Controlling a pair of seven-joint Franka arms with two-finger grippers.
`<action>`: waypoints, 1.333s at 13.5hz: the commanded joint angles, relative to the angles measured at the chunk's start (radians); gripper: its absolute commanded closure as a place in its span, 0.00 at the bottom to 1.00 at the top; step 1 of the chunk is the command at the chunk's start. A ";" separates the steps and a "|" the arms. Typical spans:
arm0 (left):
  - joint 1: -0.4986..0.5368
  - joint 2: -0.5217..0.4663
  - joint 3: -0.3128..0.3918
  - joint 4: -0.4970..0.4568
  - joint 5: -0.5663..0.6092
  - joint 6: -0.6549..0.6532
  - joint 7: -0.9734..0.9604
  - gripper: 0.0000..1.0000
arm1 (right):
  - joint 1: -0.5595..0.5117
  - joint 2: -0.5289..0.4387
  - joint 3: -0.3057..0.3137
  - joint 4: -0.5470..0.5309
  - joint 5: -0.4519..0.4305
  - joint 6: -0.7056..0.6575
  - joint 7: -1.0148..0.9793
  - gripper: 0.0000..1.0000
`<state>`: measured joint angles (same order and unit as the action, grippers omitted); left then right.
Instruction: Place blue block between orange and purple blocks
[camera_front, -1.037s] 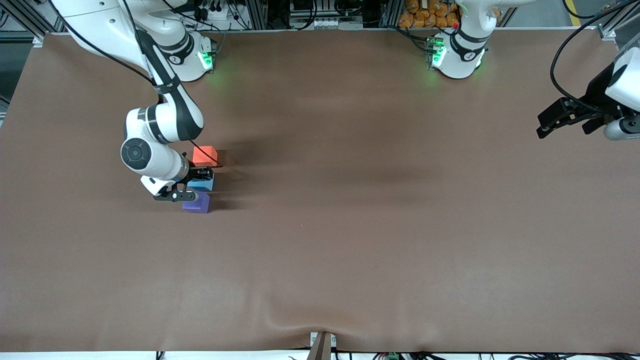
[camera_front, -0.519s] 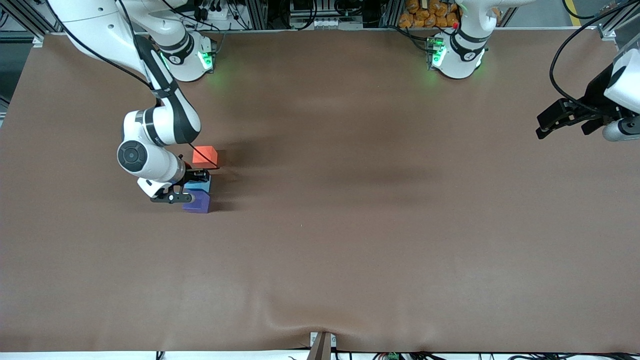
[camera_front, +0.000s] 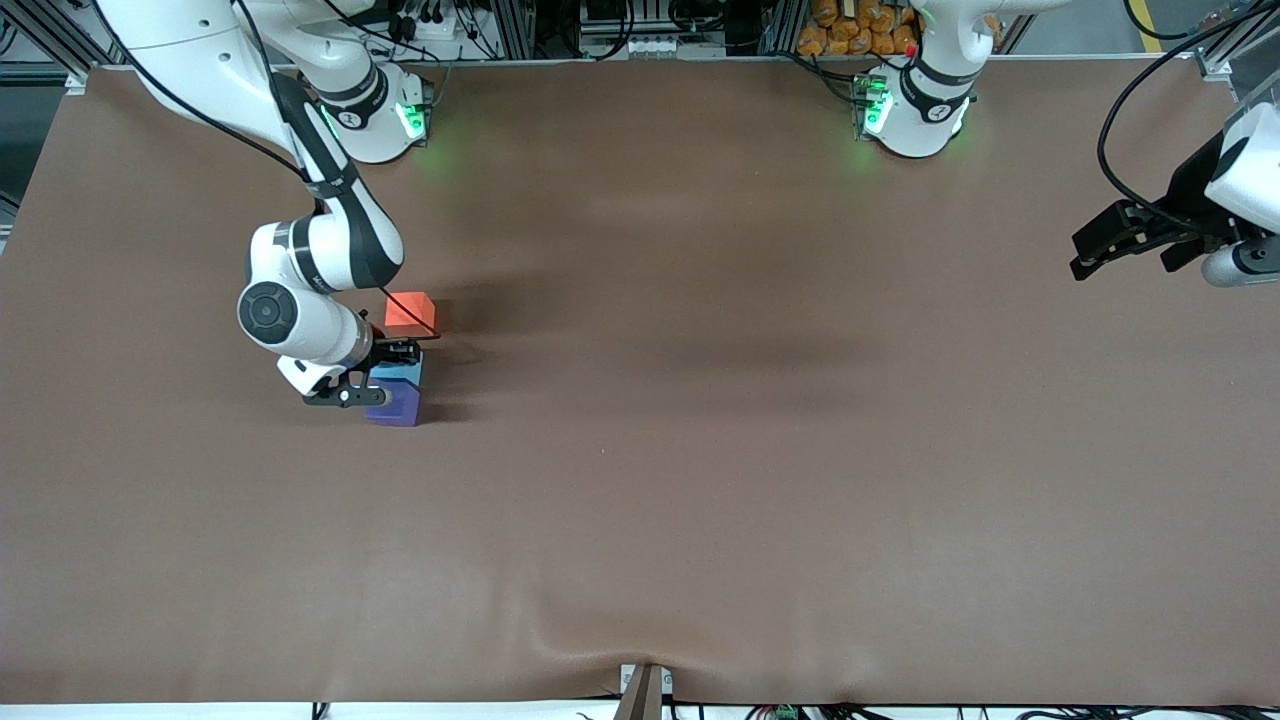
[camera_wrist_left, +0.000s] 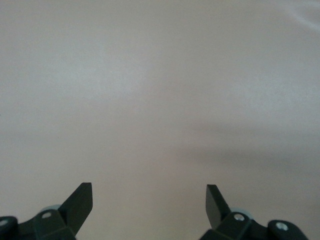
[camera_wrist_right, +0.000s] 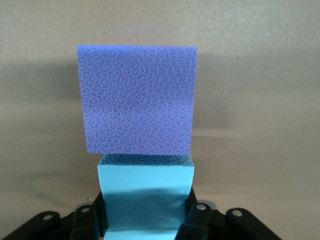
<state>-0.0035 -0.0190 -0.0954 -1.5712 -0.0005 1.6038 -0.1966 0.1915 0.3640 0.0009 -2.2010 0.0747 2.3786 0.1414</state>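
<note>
My right gripper (camera_front: 385, 372) is shut on the blue block (camera_front: 405, 371), low at the table between the orange block (camera_front: 409, 311) and the purple block (camera_front: 397, 407). The orange block lies farther from the front camera, the purple block nearer. In the right wrist view the blue block (camera_wrist_right: 146, 197) sits between the fingers (camera_wrist_right: 197, 217) and touches the purple block (camera_wrist_right: 137, 99). My left gripper (camera_front: 1130, 236) is open and empty, held in the air at the left arm's end of the table; its fingertips (camera_wrist_left: 80, 202) show only bare mat.
The brown mat (camera_front: 700, 450) covers the table. The two arm bases (camera_front: 385, 110) stand along the table's edge farthest from the front camera. A small bracket (camera_front: 643, 690) sits at the table's near edge.
My right gripper with the blue block has shifted slightly toward the purple block, closing the gap to it. The left arm has barely moved.
</note>
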 joint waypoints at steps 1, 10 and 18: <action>0.004 0.007 -0.006 0.014 0.008 -0.008 0.014 0.00 | -0.012 -0.003 0.010 -0.008 0.008 0.007 -0.016 0.00; -0.012 0.016 -0.009 0.014 0.008 -0.002 0.013 0.00 | 0.002 -0.039 0.013 0.430 0.033 -0.607 0.076 0.00; -0.012 0.017 -0.033 0.016 0.007 -0.002 0.009 0.00 | -0.055 -0.048 0.013 0.923 0.034 -0.884 0.056 0.00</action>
<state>-0.0149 -0.0073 -0.1252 -1.5715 -0.0005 1.6046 -0.1966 0.1766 0.3106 0.0021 -1.3764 0.1024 1.5608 0.1973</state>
